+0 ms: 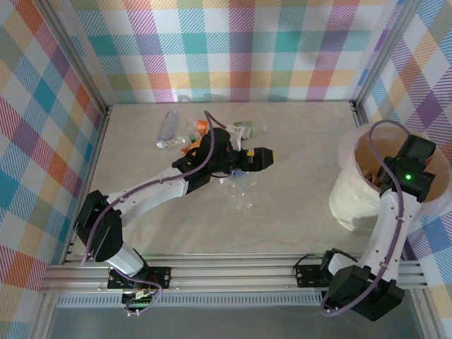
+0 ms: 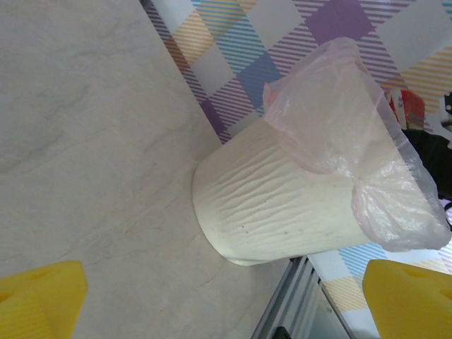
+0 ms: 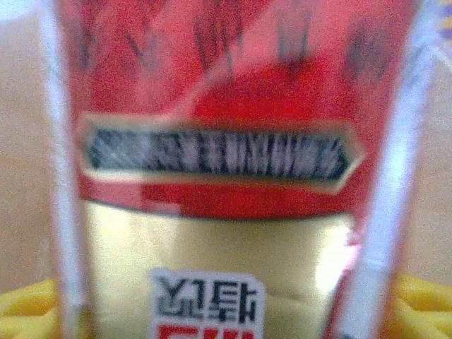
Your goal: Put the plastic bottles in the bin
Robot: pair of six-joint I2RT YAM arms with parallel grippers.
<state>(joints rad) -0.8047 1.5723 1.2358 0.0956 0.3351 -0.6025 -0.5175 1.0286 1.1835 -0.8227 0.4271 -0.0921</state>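
Top view: the left gripper [image 1: 263, 157] hangs over the middle of the table [image 1: 141, 212], with a clear bottle [image 1: 237, 191] lying just beside it. More bottles [image 1: 169, 127] lie near the far wall. The right arm [image 1: 387, 226] reaches into the bin [image 1: 349, 191] at the right edge.

Left wrist view: the fingers [image 2: 39, 300] are spread wide with nothing between them, and the bin is ahead.

Right wrist view: the right gripper [image 3: 226, 311] is opening to let go of a red bottle [image 3: 226, 92].
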